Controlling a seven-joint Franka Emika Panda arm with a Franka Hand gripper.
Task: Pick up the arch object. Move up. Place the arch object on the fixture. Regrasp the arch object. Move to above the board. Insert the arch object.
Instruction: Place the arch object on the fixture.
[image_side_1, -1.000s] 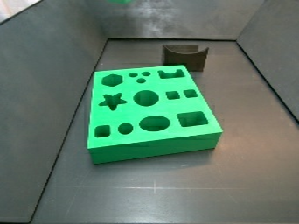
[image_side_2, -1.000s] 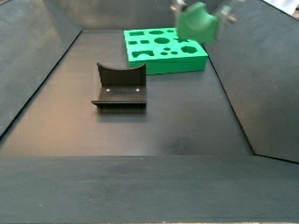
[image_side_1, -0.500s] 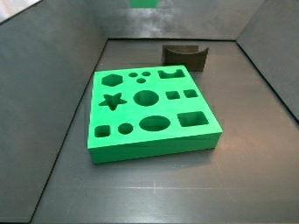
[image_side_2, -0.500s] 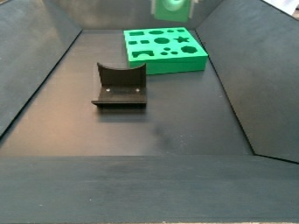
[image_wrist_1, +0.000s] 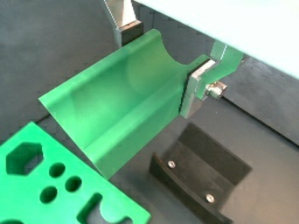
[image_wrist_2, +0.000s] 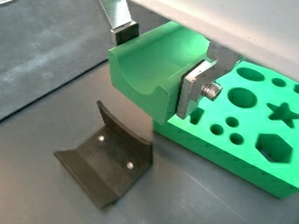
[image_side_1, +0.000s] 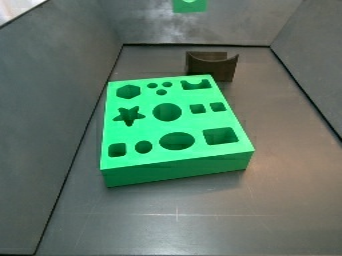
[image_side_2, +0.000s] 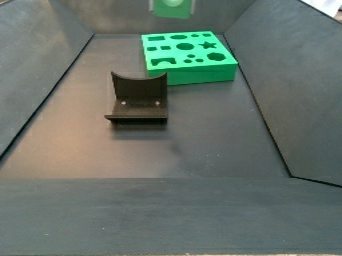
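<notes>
The gripper (image_wrist_1: 163, 54) is closed on the arch object (image_wrist_1: 122, 105), a small bright green oblong block with a curved notch scooped into one side; in both wrist views its flat silver fingers (image_wrist_2: 198, 83) press against opposite faces of the block, one finger (image_wrist_1: 198, 86) with a bolt head on its side. The concave channel of the block faces the camera. The gripper holds it high above the floor: in both side views only a scrap of green (image_side_1: 189, 4) shows at the very top edge of the picture (image_side_2: 171, 6), with the rest cut off.

Below, in a wrist view, the fixture (image_wrist_2: 107, 163), a dark brown-black bracket with a scooped top and two screw heads, stands on the dark grey floor (image_wrist_2: 47, 61), apart from the block. Just beside it lies the board (image_wrist_2: 246, 122), a large thick bright green square slab with star, circle, square, oval and arch cutouts. In a side view the board (image_side_1: 174, 127) lies mid-floor with the fixture (image_side_1: 211, 65) beyond its far right corner, not touching. Sloping grey walls (image_side_2: 40, 80) close in the floor on both sides.
</notes>
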